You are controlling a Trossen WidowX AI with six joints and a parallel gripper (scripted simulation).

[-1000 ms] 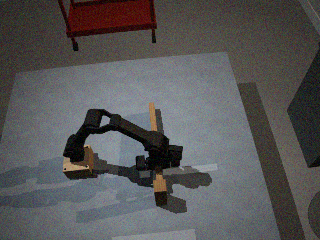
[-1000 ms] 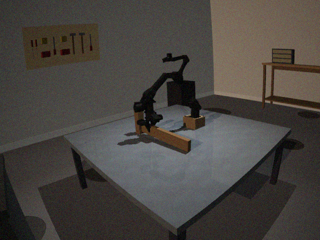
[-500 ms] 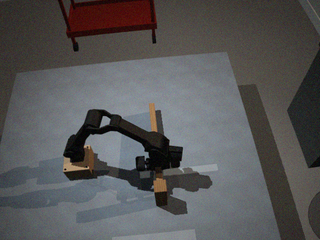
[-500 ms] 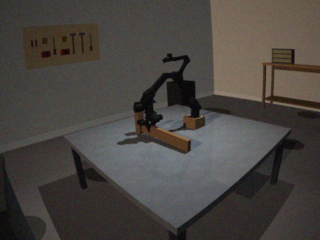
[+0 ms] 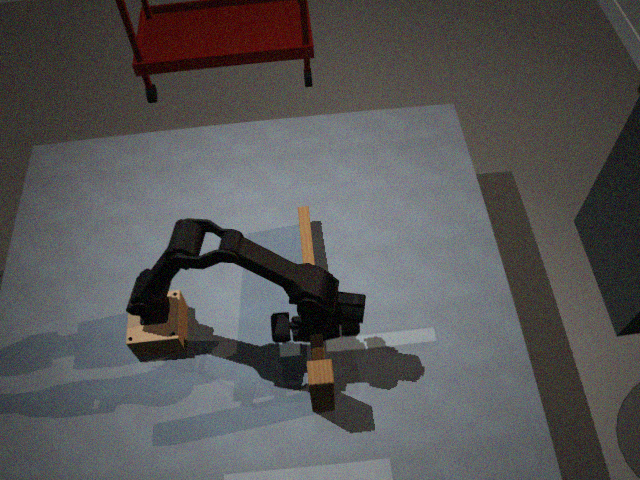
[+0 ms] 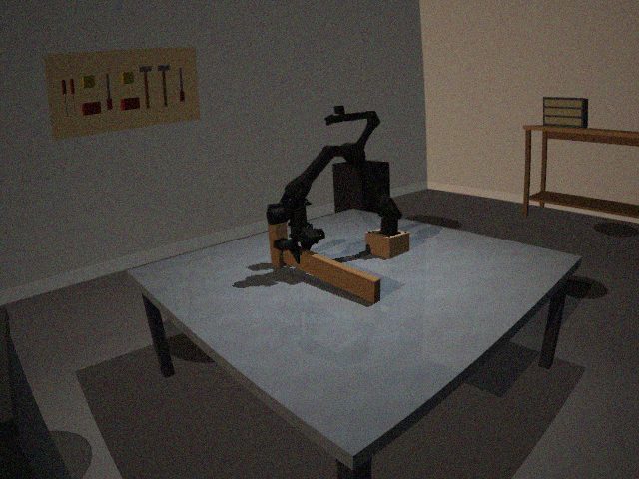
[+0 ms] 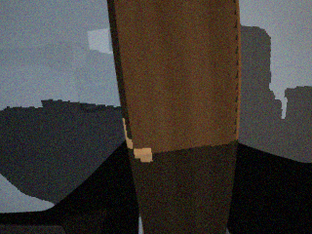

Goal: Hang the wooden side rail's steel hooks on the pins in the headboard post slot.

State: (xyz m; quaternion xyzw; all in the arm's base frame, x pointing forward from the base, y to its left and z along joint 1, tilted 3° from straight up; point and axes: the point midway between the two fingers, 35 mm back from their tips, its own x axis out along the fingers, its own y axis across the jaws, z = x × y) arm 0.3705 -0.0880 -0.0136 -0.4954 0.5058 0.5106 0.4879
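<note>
The wooden side rail (image 5: 306, 237) (image 6: 340, 275) (image 7: 175, 58) lies along the blue table (image 5: 403, 180) (image 6: 422, 329). Its far end rests on the table top and its near end is at the upright headboard post (image 5: 320, 376) (image 6: 273, 255). My gripper (image 5: 316, 342) (image 6: 290, 245) is shut on the rail close to the post, with its fingers on the rail's two sides. In the wrist view the rail fills the middle, and its lower part is in dark shadow. The steel hooks, the slot and the pins are hidden by the gripper and the wood.
The arm stands on a wooden base block (image 5: 155, 341) (image 6: 387, 243) to one side of the post. A red cart (image 5: 222, 31) stands on the floor beyond the table. A dark cabinet (image 5: 615, 248) (image 6: 360, 186) stands beside the table.
</note>
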